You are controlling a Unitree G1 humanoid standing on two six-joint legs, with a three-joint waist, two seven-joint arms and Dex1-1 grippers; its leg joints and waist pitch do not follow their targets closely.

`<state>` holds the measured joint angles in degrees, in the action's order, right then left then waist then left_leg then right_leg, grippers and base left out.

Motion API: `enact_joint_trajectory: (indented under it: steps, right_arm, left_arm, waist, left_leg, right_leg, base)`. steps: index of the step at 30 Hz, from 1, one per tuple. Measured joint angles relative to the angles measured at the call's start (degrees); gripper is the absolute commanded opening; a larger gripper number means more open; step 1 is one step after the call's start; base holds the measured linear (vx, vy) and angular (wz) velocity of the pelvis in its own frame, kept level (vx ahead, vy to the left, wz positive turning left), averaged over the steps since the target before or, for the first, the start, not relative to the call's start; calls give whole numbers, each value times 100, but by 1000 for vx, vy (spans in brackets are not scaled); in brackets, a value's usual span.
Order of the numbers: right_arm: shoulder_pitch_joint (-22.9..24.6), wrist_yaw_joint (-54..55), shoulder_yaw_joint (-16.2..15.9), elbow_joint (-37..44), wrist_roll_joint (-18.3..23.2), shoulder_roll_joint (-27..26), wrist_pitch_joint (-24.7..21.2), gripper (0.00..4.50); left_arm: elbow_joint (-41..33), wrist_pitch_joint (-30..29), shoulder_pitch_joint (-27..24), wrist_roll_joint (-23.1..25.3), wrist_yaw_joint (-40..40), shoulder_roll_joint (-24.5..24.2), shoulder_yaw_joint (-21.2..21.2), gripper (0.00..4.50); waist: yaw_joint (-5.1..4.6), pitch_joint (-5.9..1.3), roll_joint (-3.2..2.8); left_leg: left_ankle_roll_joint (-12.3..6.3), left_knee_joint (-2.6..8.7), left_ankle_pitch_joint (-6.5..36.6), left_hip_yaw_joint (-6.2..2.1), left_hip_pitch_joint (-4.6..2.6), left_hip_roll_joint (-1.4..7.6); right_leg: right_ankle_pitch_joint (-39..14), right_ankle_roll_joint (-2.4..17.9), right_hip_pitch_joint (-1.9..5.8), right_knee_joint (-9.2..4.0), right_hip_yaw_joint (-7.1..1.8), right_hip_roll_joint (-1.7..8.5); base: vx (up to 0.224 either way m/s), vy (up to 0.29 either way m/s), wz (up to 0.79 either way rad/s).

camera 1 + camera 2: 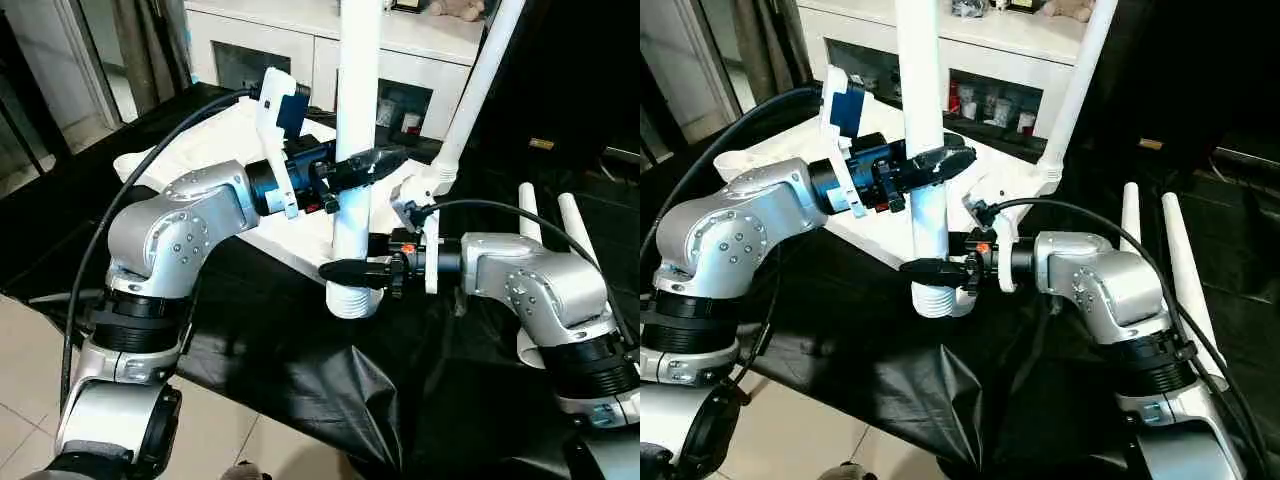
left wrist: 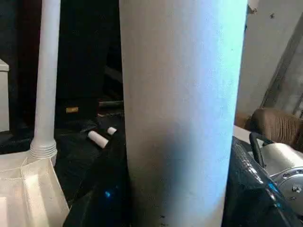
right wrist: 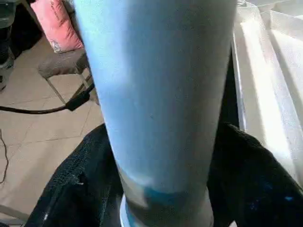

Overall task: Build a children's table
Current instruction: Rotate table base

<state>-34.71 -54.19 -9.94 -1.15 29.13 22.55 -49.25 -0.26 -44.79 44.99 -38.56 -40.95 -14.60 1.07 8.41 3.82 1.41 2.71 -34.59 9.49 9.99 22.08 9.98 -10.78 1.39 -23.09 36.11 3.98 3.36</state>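
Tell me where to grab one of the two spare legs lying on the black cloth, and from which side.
Probably mid-shaft on the nearer spare leg, coming from above with fingers across its width. It lies flat on the black cloth beside the other spare leg, with a gap between them, and the round tapered tube is plain there.

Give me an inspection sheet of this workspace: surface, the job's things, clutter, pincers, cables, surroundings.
Surface: black sheet-covered table.
Job's things: white ribbed plastic tabletop lying underside up; one white tapered tube leg upright at the near edge; a second leg standing in the far corner socket; two spare legs lying on the right.
Clutter: nothing seen.
Pincers: left pincer around the near leg, higher up; right pincer around it near the threaded end.
Cables: black cables along both arms.
Surroundings: white cabinet behind; tiled floor.
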Motion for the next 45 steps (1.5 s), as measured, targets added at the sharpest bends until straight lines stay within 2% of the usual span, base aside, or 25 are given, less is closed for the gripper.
enact_joint_trajectory:
  steps: [6,8,17,25,26,29,33,37,40,42,44,45]
  right_arm:
    - [3,8,1,6,45,-50,-32,315]
    - [22,13,1,31,48,-50,-47,282]
    - [26,19,2,48,59,-112,-79,206]
    - [29,48,3,77,132,-158,-135,198]
    - [30,61,9,77,133,-163,-135,197]
    - [61,174,68,80,152,-254,-123,196]
    - [218,610,312,94,162,-488,9,195]
    - [367,1240,741,72,145,-882,263,195]
    - [366,1582,980,61,114,-1071,509,194]
    - [358,1854,1061,-17,22,-1172,702,193]
    - [350,2200,1098,-199,-227,-1199,985,193]
    - [350,2388,1105,-342,-426,-1156,1143,193]
  left_arm:
    - [0,-5,2,-2,-21,2,0,182]
    - [0,-18,2,-4,-27,2,0,182]
    - [-6,-83,3,-44,-67,14,-21,182]
    - [-6,-213,2,-114,16,60,-123,182]
    - [-6,-213,2,-114,50,69,-129,238]
    - [-6,-200,1,-116,131,135,-191,258]
    - [-16,364,-24,-193,418,494,-629,288]
    - [-58,1116,-27,-288,791,818,-1233,291]
    - [-62,1308,-58,-335,803,843,-1360,291]
    - [-50,1409,-150,-247,744,723,-1329,291]
    - [109,1544,-279,181,573,280,-994,291]
    - [267,1733,-394,600,424,-37,-689,291]
  waist:
    - [2,0,0]
    - [3,0,0]
    - [3,0,0]
    - [3,0,0]
    - [3,0,0]
    - [2,0,0]
    - [2,0,-1]
    - [-13,-1,4]
    - [-12,-4,15]
    - [-12,-5,15]
    - [-20,-6,14]
    - [-21,-5,12]
  left_leg:
    - [0,0,0,0,0,0]
    - [0,0,0,0,0,0]
    - [0,0,0,0,0,0]
    - [0,0,0,0,0,0]
    - [0,-1,0,0,0,0]
    - [0,0,0,0,1,0]
    - [0,-2,0,0,2,0]
    - [2,-2,-1,0,0,1]
    - [2,-2,-1,0,-1,1]
    - [2,-1,-1,0,-2,1]
    - [9,2,-5,0,-6,1]
    - [16,5,-9,-1,-5,0]
  right_leg:
    - [0,0,0,0,0,0]
    - [0,0,0,0,0,0]
    - [0,0,0,0,0,0]
    - [0,0,0,0,0,0]
    - [0,0,0,0,0,0]
    - [0,0,0,0,0,0]
    - [1,1,1,0,0,0]
    - [1,1,1,1,1,0]
    - [0,0,1,1,1,0]
    - [0,-1,1,1,0,0]
    - [-4,-12,0,1,0,0]
    - [-14,-35,-2,1,0,0]
  base:
    - [0,0,0]
    - [0,0,0]
    - [0,0,0]
    - [0,0,0]
    - [0,0,0]
    - [0,0,0]
    - [0,0,0]
    - [0,0,0]
    - [0,0,0]
    - [0,0,0]
    - [0,0,0]
    - [0,0,0]
